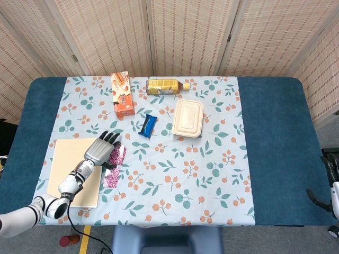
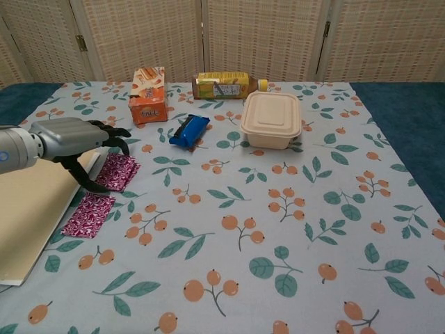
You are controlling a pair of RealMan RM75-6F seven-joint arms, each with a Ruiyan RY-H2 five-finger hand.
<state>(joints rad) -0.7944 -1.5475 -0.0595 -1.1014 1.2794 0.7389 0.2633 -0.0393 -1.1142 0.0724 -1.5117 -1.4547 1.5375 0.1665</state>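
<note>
My left robot hand (image 2: 82, 142) hangs low over the upper of three small magenta foil packets (image 2: 119, 171), flat square sachets with a fine pale pattern that catches the light. Its fingers are spread and curled downward, the thumb tip reaching down at the packet's near-left corner, but I cannot tell from either view whether any fingertip actually touches the foil. That packet is close over another, just right of the cream cutting board (image 1: 66, 164), and in the head view my left robot hand (image 1: 100, 150) covers its left part. The third magenta packet (image 2: 90, 214) lies just below them, nearer to me, its left edge close against the board's right edge. The two packets on the counter sit corner to corner, near one another but whether they touch I cannot tell. Behind them, well apart, stand an orange carton (image 2: 148, 95), a blue wrapped bar (image 2: 190, 131), a yellow bottle lying on its side (image 2: 227, 85) and a closed beige lunch box (image 2: 272, 119). To the right of the packets the flowered cloth (image 2: 278, 229) runs wide and bare toward the front edge, giving free room on that side; to the left the board hems them in. My right robot hand (image 1: 329, 182) shows only at the far right border of the head view, off the counter's edge, its fingers apart and holding nothing.
</note>
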